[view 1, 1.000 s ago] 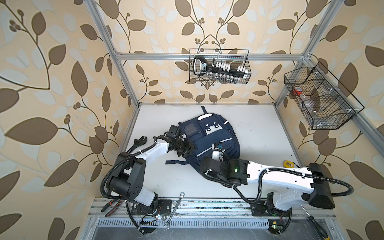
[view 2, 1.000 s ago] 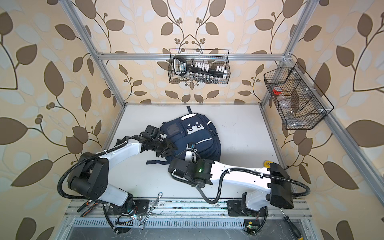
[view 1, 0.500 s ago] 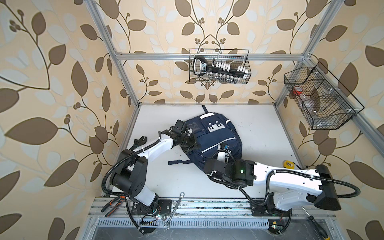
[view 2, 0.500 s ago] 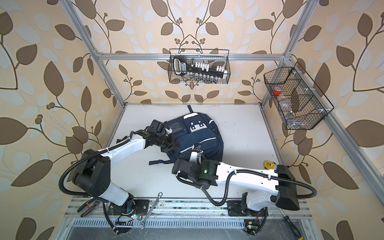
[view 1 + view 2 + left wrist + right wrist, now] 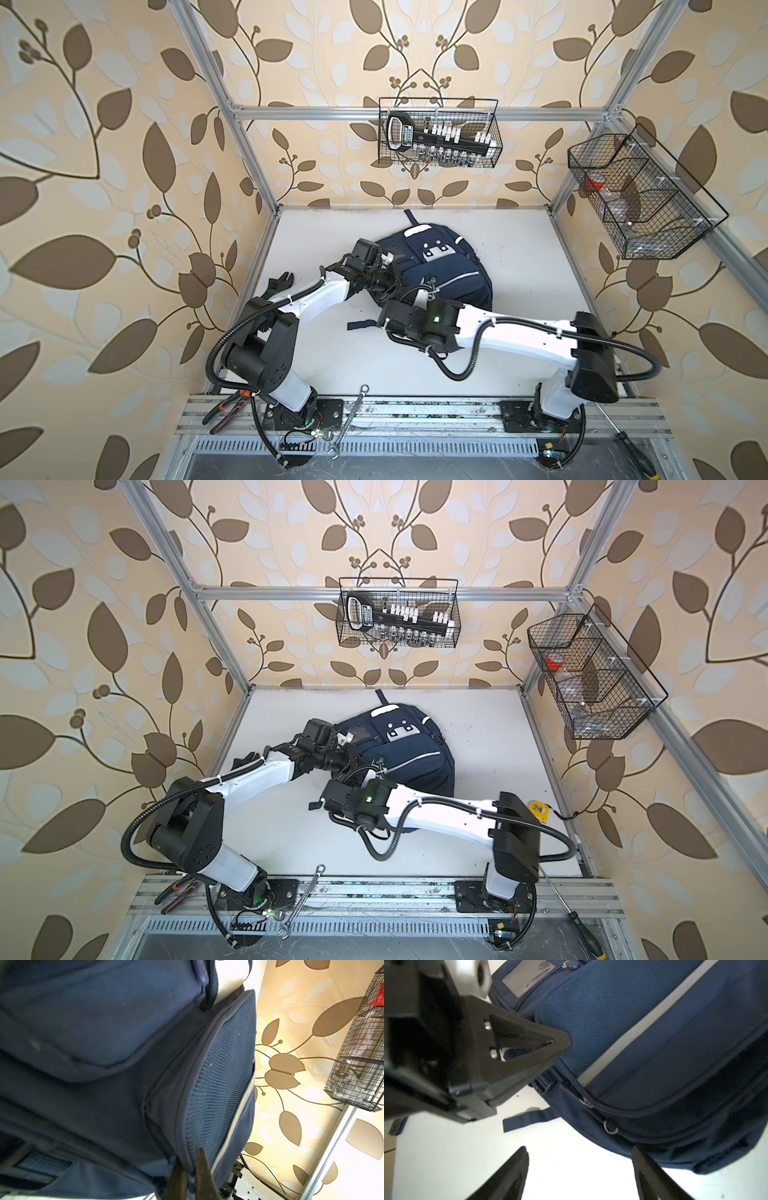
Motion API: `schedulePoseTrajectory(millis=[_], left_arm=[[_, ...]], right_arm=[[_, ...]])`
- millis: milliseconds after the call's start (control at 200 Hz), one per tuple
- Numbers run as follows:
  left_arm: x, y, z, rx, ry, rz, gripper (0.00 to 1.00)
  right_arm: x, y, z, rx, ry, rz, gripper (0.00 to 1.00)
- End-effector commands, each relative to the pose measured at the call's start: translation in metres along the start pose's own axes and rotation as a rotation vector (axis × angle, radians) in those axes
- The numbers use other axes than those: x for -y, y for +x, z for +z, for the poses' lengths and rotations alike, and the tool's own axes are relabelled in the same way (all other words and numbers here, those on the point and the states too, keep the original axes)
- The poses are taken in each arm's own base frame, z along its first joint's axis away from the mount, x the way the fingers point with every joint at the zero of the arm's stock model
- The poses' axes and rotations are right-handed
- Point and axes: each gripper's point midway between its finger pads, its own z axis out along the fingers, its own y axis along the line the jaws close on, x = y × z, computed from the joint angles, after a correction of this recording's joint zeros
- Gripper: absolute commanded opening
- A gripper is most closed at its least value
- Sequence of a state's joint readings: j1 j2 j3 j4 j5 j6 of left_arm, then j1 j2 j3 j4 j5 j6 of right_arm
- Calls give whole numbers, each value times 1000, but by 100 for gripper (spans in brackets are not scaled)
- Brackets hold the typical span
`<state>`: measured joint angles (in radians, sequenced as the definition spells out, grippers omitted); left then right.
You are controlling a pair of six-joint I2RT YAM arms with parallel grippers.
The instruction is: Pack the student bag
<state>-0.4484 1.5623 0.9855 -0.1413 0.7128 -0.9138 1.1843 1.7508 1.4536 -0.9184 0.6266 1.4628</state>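
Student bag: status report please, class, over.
Left gripper shut on mesh pocket edge of student bag. Right gripper open, empty. Loose strap on table nearby.

Bright even light; edge distortion in both top views; wrist-view blur, glare on tabletop (image 5: 446,1157).
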Motion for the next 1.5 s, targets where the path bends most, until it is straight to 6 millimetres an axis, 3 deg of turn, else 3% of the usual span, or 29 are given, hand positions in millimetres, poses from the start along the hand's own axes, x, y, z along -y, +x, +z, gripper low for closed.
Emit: schedulePoseTrajectory(millis=[0,245,480,770,1090,1224,1369,1494], left_arm=[[49,10,-12,-25,172,133,0],[53,12,-15,-24,186,151,0],[54,14,-16,-29,193,161,0],[45,10,-15,-8,147,163,0],[40,3,-17,11,133,152,0],[39,3,-15,8,131,148,0],[38,4,-15,5,134,149,0],[39,4,-14,1,141,150,0]], right_arm=[[28,-20,11,57,150,42,78],[40,-27,41,28,172,89,77],[47,-26,54,15,222,81,73],[77,-21,45,-22,323,8,64],[110,-11,30,-78,305,-11,55],[95,-15,31,-81,236,0,57],[58,-26,33,-19,86,40,74],[40,-24,36,0,27,52,77]])
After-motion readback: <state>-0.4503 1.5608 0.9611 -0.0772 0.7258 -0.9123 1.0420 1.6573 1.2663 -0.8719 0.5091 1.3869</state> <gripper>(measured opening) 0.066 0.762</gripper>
